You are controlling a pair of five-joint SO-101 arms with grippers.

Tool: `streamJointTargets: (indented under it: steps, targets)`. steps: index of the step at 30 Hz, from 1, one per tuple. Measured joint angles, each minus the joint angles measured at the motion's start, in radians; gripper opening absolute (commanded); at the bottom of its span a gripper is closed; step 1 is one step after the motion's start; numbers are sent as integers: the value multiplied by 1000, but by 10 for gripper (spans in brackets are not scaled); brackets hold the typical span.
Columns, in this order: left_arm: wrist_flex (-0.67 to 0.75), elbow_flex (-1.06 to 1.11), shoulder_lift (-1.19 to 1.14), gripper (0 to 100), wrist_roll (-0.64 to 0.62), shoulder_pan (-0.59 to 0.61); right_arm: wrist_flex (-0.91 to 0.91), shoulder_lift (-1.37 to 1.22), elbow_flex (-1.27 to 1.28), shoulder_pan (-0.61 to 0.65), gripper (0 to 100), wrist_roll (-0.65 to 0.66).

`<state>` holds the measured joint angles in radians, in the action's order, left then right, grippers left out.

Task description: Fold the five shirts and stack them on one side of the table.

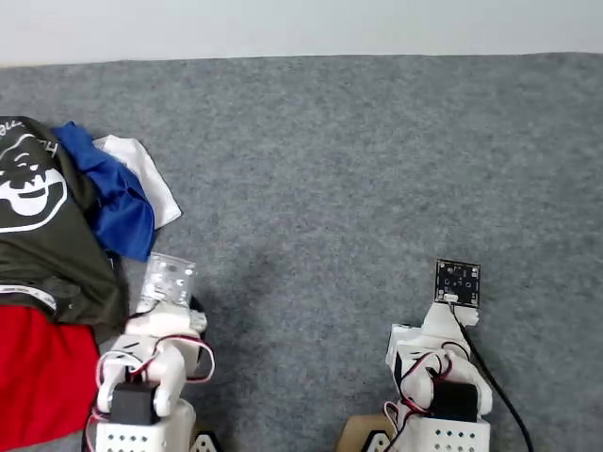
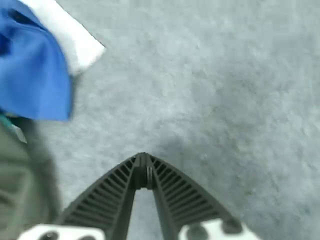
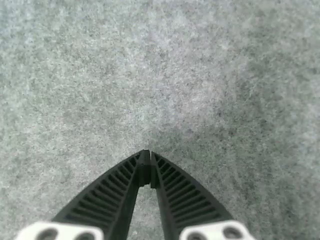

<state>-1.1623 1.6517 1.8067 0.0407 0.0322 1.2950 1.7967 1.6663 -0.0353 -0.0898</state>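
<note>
A heap of shirts lies at the table's left edge: a dark olive shirt with a white print on top, a blue shirt and a white shirt beside it, and a red shirt nearest the front. My left gripper is shut and empty over bare grey cloth, close to the blue shirt, the white shirt and the olive shirt. My right gripper is shut and empty too, above bare felt. Both arms sit folded at the front edge, left arm and right arm.
The grey felt table cover stretches open across the middle and right. A pale wall runs along the far edge.
</note>
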Motion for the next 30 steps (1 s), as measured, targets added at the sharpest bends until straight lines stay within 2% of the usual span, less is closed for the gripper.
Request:
streamJointTargets:
  steps: [12,15,19,23,30]
  targets:
    - [8,-250,0,5,-37,31,0,0,0,0,10,0]
    - [15,-273,-75,5,-40,46,0,0,0,0,10,0]
    - [72,-359,-256,5,-43,127,0,0,0,0,10,0]
    - [78,-535,-551,5,-35,203,0,0,0,0,10,0]
    - [-101,-925,-1122,4,109,344,0,0,0,0,10,0]
